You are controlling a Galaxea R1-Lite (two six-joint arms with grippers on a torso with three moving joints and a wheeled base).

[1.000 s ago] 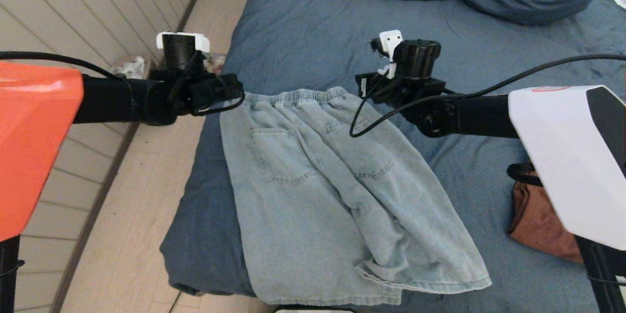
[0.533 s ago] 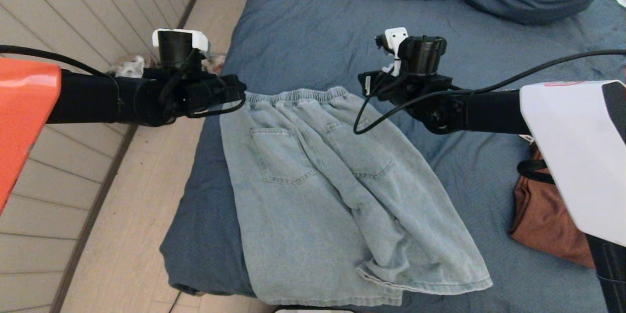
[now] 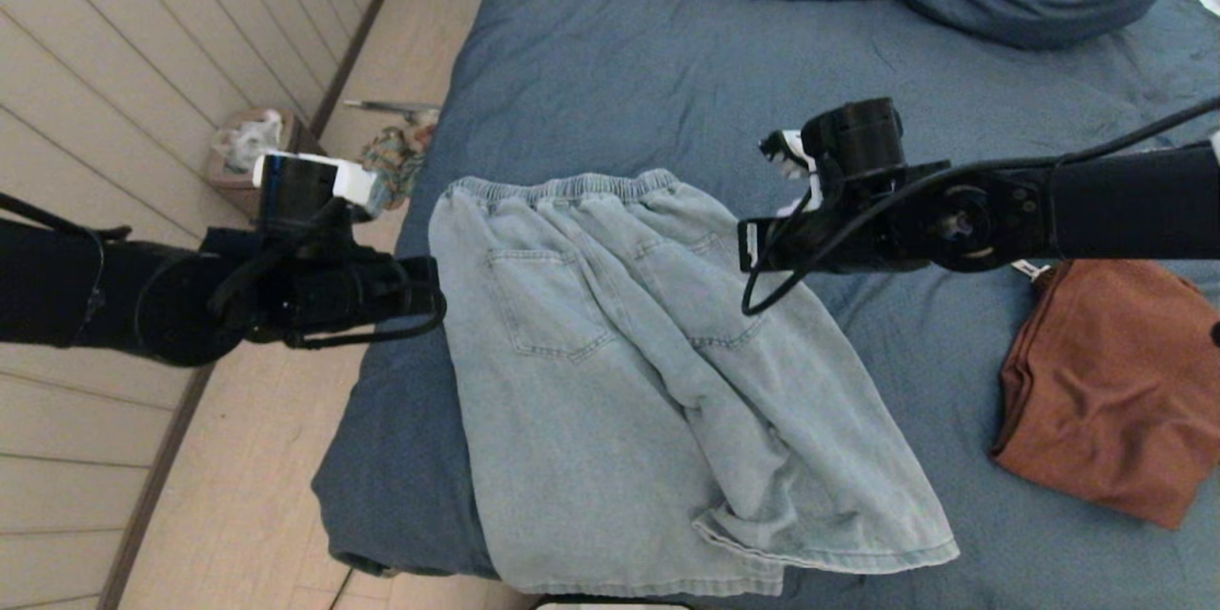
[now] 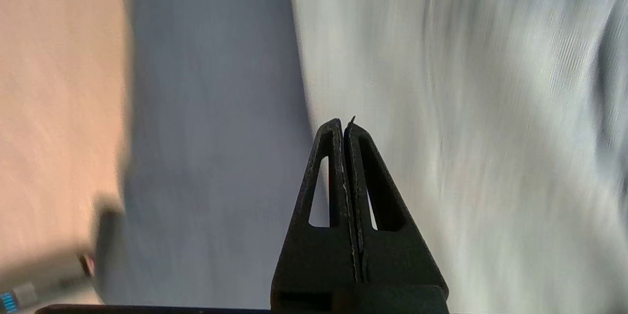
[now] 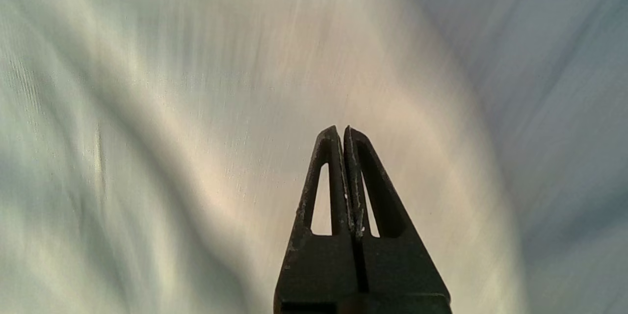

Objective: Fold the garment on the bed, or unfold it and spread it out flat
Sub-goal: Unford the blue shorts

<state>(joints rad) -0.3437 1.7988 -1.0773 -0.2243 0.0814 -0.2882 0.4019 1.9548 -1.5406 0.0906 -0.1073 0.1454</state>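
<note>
Head view has the denim shorts (image 3: 620, 381) flat on the bed (image 3: 610, 86), hem at the near edge; left gripper (image 4: 346, 125) and right gripper (image 5: 342, 130) both pinched closed, holding nothing; I'd open them before grabbing the waistband corners.

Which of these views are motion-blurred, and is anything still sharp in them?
Head view: sharp, evenly lit, denim shorts and bed crisp. Left wrist view: cloth and floor streaked with blur, only the shut left gripper sharp. Right wrist view: the denim smeared in streaks, the shut right gripper alone in focus.
</note>
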